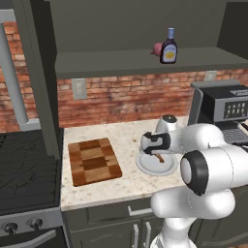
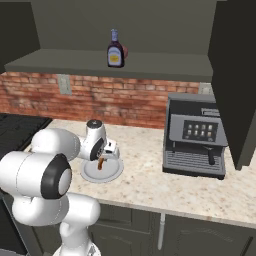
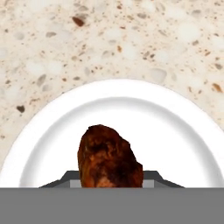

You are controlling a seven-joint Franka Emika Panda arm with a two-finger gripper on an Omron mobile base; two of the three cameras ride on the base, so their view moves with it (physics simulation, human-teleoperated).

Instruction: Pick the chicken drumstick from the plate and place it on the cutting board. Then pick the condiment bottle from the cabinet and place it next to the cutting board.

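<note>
Golden-brown chicken drumstick [image 3: 109, 157] over white plate [image 3: 175, 127].

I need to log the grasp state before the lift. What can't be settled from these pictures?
- Pincer closure: in the hand view the chicken drumstick covers the fingertips.
- Drumstick's bone end: cut off by that view's bottom.
- Left base view: the arm's wrist hides part of the plate.

Cutting board [image 1: 94, 161] lies left of plate [image 1: 167, 168].

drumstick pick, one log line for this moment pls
phase: pick | gripper: shut on drumstick, over plate | board: bare | bottle: on cabinet shelf
</note>
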